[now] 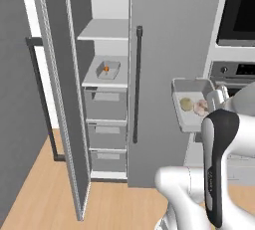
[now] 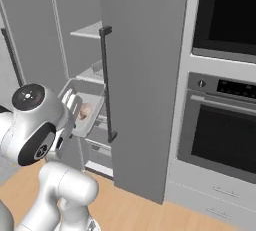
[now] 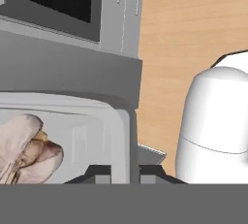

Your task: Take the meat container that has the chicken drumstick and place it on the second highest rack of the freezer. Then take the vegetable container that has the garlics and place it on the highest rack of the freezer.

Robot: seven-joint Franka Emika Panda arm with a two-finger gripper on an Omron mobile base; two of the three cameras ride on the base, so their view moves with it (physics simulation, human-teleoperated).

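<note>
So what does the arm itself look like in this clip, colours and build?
The arm is glossy white with rounded, bulbous segments. A long black strip runs down one link in the left base view, and a round dark joint cap with a small centre mark tops a joint in the right base view. The gripper ends in two small dark grey fingers. No cables show, but there is faint lettering on the black strip.

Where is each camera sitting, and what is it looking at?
Left base view: behind the arm's left, facing the open freezer; white arm at lower right.
Right base view: behind its right, facing freezer and oven; arm at lower left.
Hand view: on the hand, looking along the gripper clamping the vegetable container.
All three share that container with the garlics.
</note>
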